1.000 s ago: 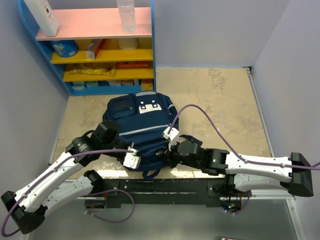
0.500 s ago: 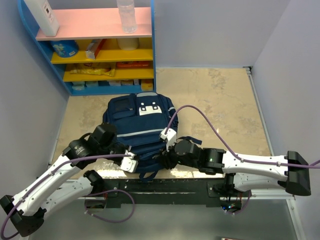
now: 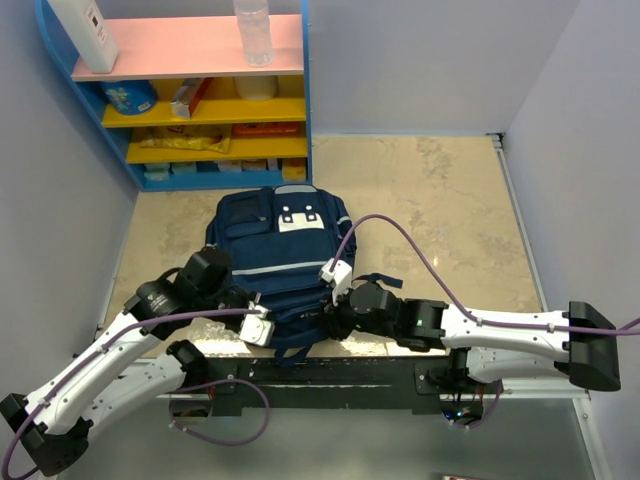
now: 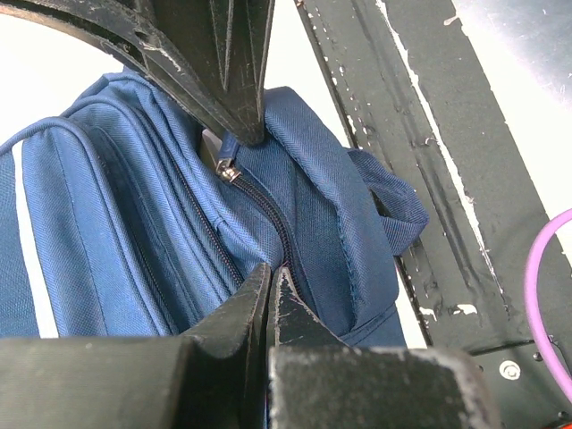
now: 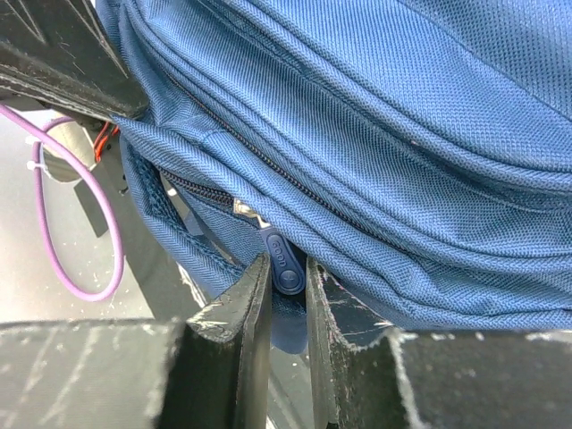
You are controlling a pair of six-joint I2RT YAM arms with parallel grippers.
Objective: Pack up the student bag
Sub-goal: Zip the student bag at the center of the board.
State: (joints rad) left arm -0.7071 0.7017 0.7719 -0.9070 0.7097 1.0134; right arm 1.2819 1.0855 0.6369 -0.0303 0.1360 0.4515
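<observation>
The student bag (image 3: 280, 250), navy with grey stripes and a white patch, lies flat on the table with its bottom end toward the arms. My left gripper (image 3: 260, 326) sits at that near end. Its jaws (image 4: 270, 268) are shut, tips pressed against the bag's (image 4: 134, 250) zipper seam, and no fabric shows between them. My right gripper (image 3: 326, 318) meets the same end from the right. Its fingers (image 5: 288, 261) have closed to a narrow gap on the blue zipper pull (image 5: 281, 252), which hangs from a metal slider (image 5: 243, 212) on the bag (image 5: 375, 134).
A blue shelf unit (image 3: 305, 100) with a pink top, holding a bottle (image 3: 253, 30) and packets, stands behind the bag. A black rail (image 3: 330, 375) runs along the near edge, just under the bag's end. Purple cables (image 3: 420, 240) loop over both arms. Walls stand on both sides.
Both grippers have shifted a little toward the near edge at the bag's bottom end. The right jaws opened, then narrowed round the zipper pull. The left jaws stayed shut.
</observation>
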